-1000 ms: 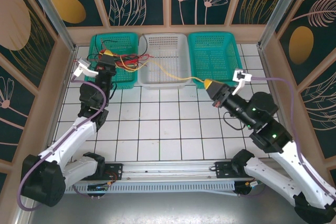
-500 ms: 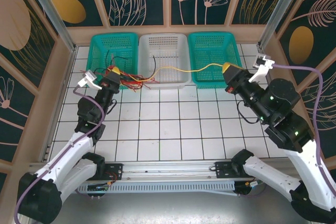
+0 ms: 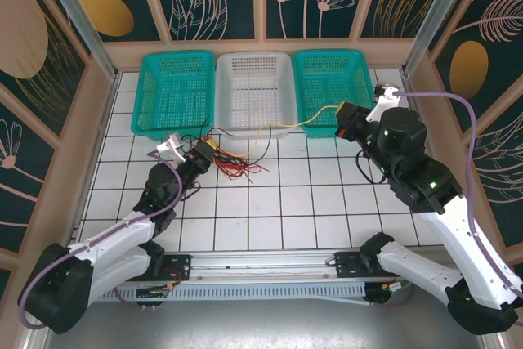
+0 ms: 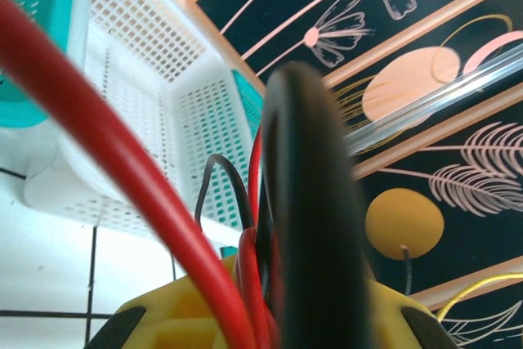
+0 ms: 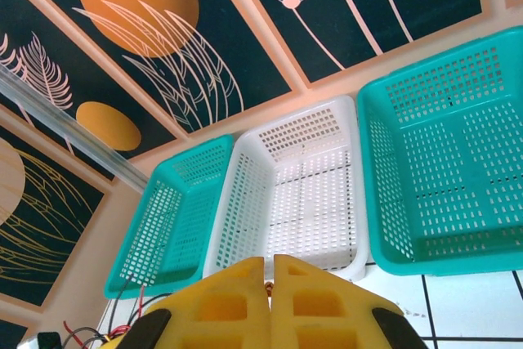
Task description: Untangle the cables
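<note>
your right gripper (image 3: 343,117) pinched the yellow cable (image 3: 306,122), stretched leftward to the red-and-black tangle (image 3: 234,167) clamped in your left gripper (image 3: 204,152).

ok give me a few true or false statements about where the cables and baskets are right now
1. The white basket stands between the left teal basket and the right teal basket. True.
2. The cable bundle lies in the left teal basket. False: it hangs from the left tool.
3. A yellow cable runs from the bundle to the right tool. True.
4. The right tool is wide open. False: it is shut on the yellow cable.
</note>
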Motion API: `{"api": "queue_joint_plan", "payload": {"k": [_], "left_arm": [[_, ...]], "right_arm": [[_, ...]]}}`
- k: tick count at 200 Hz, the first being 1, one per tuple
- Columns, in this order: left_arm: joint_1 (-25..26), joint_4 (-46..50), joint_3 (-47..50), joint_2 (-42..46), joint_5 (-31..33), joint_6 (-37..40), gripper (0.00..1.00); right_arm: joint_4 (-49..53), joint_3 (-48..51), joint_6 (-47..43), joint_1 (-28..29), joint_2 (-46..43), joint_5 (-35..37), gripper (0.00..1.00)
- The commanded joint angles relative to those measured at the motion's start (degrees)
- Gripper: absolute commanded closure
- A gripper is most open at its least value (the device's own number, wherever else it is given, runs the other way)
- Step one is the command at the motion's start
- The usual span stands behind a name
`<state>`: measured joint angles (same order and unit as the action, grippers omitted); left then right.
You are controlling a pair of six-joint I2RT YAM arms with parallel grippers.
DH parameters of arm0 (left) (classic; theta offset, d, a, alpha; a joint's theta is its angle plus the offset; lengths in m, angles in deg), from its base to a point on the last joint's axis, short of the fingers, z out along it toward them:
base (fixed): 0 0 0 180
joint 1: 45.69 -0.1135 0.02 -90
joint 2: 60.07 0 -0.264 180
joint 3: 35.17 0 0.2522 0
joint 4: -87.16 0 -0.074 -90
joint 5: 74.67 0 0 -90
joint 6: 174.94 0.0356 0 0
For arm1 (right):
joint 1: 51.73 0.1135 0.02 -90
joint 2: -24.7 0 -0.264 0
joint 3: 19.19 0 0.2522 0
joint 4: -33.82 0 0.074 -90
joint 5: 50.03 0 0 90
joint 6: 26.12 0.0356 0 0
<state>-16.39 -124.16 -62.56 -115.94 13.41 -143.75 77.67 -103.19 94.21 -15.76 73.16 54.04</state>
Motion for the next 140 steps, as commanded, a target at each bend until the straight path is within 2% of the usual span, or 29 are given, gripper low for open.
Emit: {"api": "queue_joint_plan", "payload": {"k": [1,31,46,63,108,128,140], "left_arm": [[0.48,1.4,-1.89,-2.56,-1.02,-0.14,0.77],[0.71,4.69,-0.32,-5.19,2.63,-3.45,0.57],[0.68,3.92,0.09,-6.7,1.91,-4.52,0.5],[0.97,3.23,0.2,-6.68,0.57,-4.54,0.49],[1.02,12.44,-2.97,-3.23,2.43,-0.41,0.42],[1.06,12.92,-5.87,-4.82,-0.97,1.53,0.44],[1.19,11.19,-7.44,-6.31,-5.11,3.08,0.45]], "right_arm": [[-1.73,-1.61,0.01,-0.87,-0.71,2.87,1.0],[-2.76,-1.4,0.57,-1.11,-0.23,1.29,1.0],[-3.24,-1.63,1.31,-1.12,0.93,-1.31,1.0],[-2.93,-2.35,1.37,-1.19,1.63,-1.67,1.0],[-2.32,-4.37,-0.79,-1.23,3.23,-0.79,1.0],[-3.16,-4.29,-0.88,-1.25,4.51,-2.0,1.0],[-3.73,-4.81,-1.04,-1.2,5.47,-2.98,1.0]]}}
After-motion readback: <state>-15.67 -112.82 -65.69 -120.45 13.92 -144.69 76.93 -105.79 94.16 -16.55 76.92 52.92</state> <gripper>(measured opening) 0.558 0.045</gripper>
